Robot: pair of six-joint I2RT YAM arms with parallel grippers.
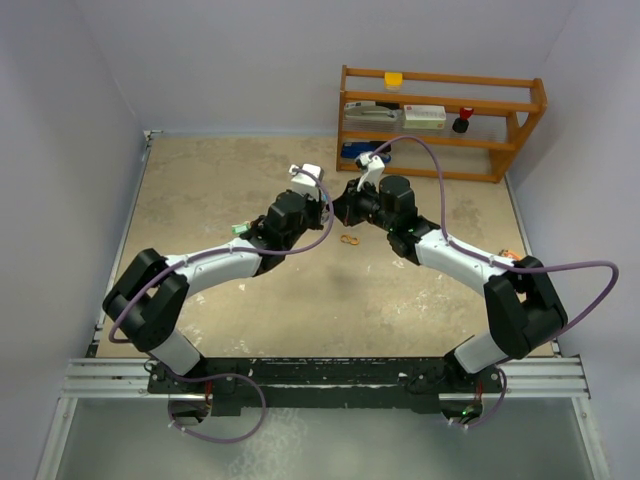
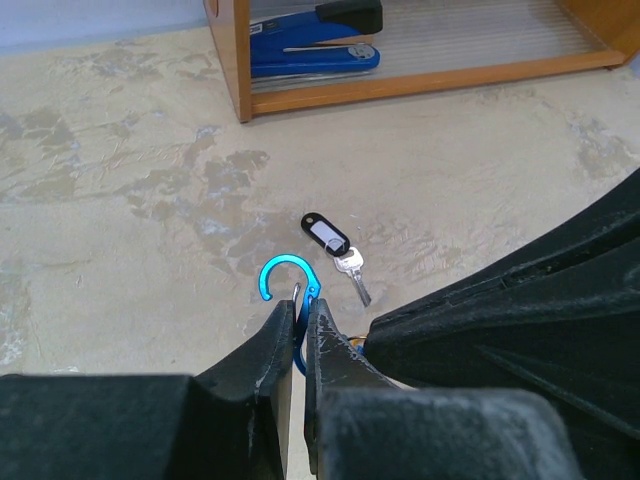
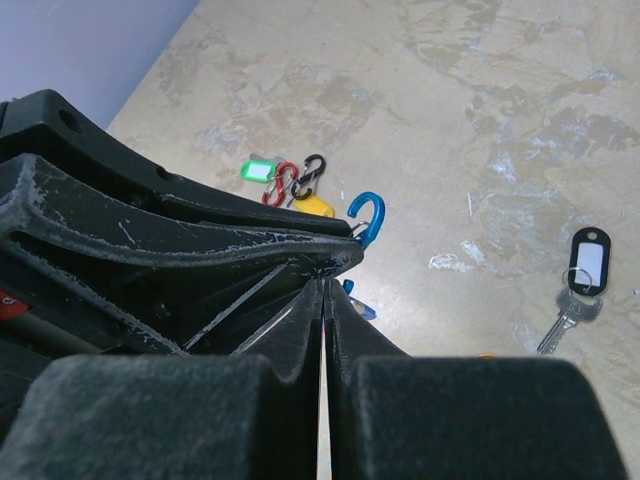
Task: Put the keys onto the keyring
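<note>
My left gripper (image 2: 298, 305) is shut on a blue S-shaped clip, the keyring (image 2: 287, 275), whose open upper hook sticks out past the fingertips. My right gripper (image 3: 325, 285) is shut, its tips against the left gripper's fingers; the blue clip (image 3: 368, 215) shows just past them, and I cannot tell if the right grips anything. A black tag with white label (image 2: 325, 233) and silver key lies on the table beyond the clip; it also shows in the right wrist view (image 3: 588, 260). A green tag (image 3: 258, 171) and a yellow tag (image 3: 312, 207) lie farther off. Both grippers meet mid-table (image 1: 335, 208).
A red wire hook (image 3: 283, 183) and a black one (image 3: 313, 172) lie by the green tag. An orange hook (image 1: 349, 240) lies below the grippers. A wooden shelf (image 1: 440, 100) stands at the back right, with a blue stapler (image 2: 315, 45) on its bottom level.
</note>
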